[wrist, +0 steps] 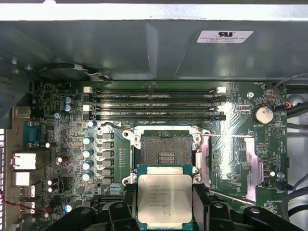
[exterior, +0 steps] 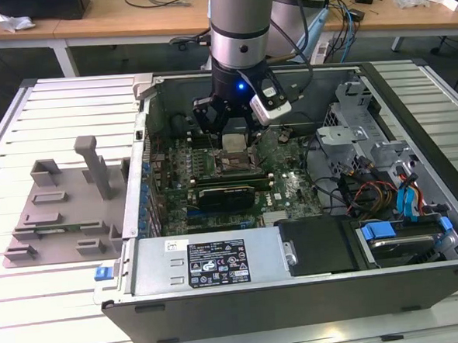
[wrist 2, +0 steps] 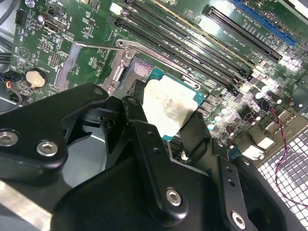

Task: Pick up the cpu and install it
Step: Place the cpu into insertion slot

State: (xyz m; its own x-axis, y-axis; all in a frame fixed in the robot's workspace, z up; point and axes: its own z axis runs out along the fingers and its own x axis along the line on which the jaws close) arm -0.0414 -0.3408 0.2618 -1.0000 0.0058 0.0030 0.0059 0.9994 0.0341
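My gripper [exterior: 232, 131] is inside the open computer case, low over the green motherboard [exterior: 288, 187]. It is shut on the cpu [wrist: 164, 197], a silvery square chip with a green rim, held flat between two black fingers [wrist: 202, 199] at opposite edges. In the second wrist view the cpu [wrist 2: 168, 106] hangs just above and partly over the socket [wrist 2: 142, 70]. In the first wrist view the open socket [wrist: 166, 149] shows its bare contact field right beside the chip, with its metal load plate [wrist: 240, 163] swung aside.
Black memory slots [wrist: 154, 103] run along the far side of the socket. A long black card [exterior: 226, 193] lies across the board, with the power supply [exterior: 211, 258] in front. Drive cage and cables [exterior: 385, 177] fill the exterior view's right. A grey fixture plate [exterior: 60, 205] lies outside the case.
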